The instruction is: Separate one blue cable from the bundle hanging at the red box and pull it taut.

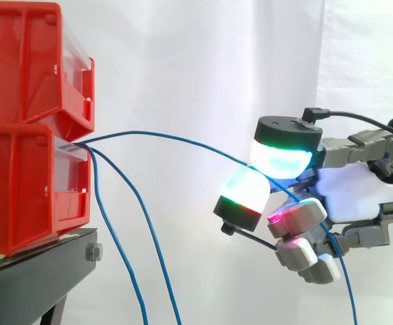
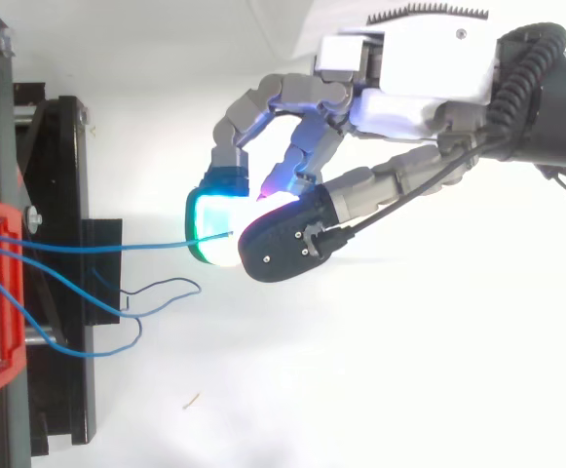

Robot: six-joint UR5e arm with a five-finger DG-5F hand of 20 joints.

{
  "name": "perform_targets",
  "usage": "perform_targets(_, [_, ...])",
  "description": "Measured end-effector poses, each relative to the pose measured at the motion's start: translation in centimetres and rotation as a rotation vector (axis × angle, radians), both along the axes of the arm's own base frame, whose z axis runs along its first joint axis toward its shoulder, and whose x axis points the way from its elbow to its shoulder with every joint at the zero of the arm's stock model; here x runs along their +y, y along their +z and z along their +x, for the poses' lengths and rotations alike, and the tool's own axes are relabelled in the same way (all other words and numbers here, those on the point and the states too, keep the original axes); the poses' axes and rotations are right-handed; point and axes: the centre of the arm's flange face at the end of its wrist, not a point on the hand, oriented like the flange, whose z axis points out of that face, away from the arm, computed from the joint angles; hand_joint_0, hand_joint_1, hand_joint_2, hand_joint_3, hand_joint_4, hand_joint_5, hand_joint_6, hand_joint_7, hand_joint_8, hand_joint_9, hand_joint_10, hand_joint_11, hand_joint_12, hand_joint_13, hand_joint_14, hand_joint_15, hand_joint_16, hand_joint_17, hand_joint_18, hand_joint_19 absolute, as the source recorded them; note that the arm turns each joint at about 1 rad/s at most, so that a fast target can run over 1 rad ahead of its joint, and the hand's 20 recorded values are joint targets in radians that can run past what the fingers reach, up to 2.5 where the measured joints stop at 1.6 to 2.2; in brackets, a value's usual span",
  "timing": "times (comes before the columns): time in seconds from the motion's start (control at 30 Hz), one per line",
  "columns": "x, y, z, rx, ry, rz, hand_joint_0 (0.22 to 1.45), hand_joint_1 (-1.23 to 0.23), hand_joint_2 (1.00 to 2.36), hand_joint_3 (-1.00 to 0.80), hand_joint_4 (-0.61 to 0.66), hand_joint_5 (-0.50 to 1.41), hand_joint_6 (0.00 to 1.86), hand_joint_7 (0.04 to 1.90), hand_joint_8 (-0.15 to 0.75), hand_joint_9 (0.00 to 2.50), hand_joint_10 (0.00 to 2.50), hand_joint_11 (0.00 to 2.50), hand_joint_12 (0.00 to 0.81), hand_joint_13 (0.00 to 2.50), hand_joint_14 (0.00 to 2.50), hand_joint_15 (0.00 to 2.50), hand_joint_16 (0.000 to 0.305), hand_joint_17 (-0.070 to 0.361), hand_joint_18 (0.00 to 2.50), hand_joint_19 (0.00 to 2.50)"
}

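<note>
A robot hand (image 1: 358,196) pinches a single blue cable (image 1: 182,141) between two glowing fingertips (image 1: 281,159), with its other fingers curled underneath, well out from the front of the stacked red bins. The cable leaves the gap at the front edge of the lower red box (image 1: 20,189), just under the upper bin (image 1: 20,61). It runs almost level towards the hand in a shallow arc, passes through the pinch and drops away below the palm. Two other blue cables (image 1: 95,186) hang from the same gap, falling past the front edge of the black stand (image 1: 34,271), apart from the held one. Seen from above, the held cable lies in a nearly straight line from the box to the pads, its long axis pointing from the bins directly at the hand. The slight bow in the line suggests that some slack remains. The pull would therefore probably need to go along that axis, straight away from the front of the box. No writing can be read on the bins, the stand or the white curtain (image 1: 182,54) behind.
</note>
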Motion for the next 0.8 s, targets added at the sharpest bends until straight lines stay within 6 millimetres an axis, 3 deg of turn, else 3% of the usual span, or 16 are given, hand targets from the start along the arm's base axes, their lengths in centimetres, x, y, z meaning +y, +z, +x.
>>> perform_targets(0.4, [0.32, 0.02, 0.06, -0.002, 0.003, 0.002, 0.62, -0.77, 1.0, 0.02, -0.12, -0.15, 0.93, 1.01, 0.394, 1.26, 0.04, 1.54, 0.472, 1.12, 0.02, 0.84, 0.073, 0.164, 1.06, 0.9])
perform_targets(0.8, [0.36, 0.11, 0.15, -0.01, 0.004, -0.001, 0.61, -0.76, 1.05, -0.01, -0.09, -0.15, 0.93, 1.0, 0.394, 1.28, 0.13, 1.54, 0.474, 1.2, 0.02, 0.94, 0.073, 0.165, 1.09, 0.9])
